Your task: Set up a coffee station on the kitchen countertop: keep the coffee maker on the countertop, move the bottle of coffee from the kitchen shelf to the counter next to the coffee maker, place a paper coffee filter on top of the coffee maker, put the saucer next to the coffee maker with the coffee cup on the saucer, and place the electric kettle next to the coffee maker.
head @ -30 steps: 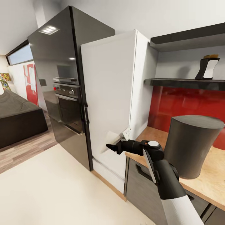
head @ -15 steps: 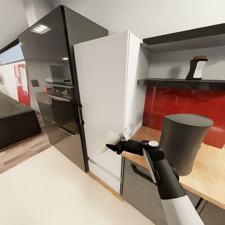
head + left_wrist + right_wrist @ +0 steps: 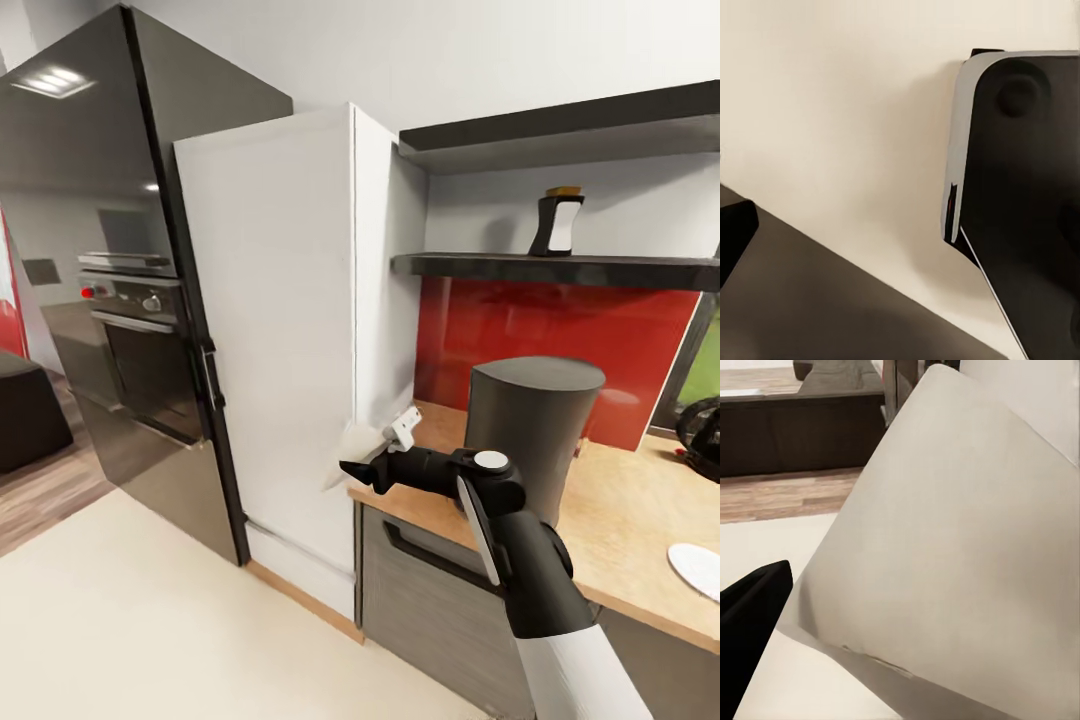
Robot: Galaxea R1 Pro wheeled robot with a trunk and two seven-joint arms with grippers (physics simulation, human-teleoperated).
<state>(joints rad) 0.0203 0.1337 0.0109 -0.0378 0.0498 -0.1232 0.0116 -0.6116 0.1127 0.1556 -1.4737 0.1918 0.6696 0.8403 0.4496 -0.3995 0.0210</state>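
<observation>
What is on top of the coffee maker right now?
Nothing: the coffee maker has a bare flat top. The paper coffee filter is in the right end effector.

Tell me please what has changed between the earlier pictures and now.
The view has turned to the right: the fridge, the coffee maker and the bottle of coffee slide left in the picture, and the electric kettle and saucer come into sight. This is camera motion, not the things moving. The right hand stays shut on the paper coffee filter, in the same pose.
</observation>
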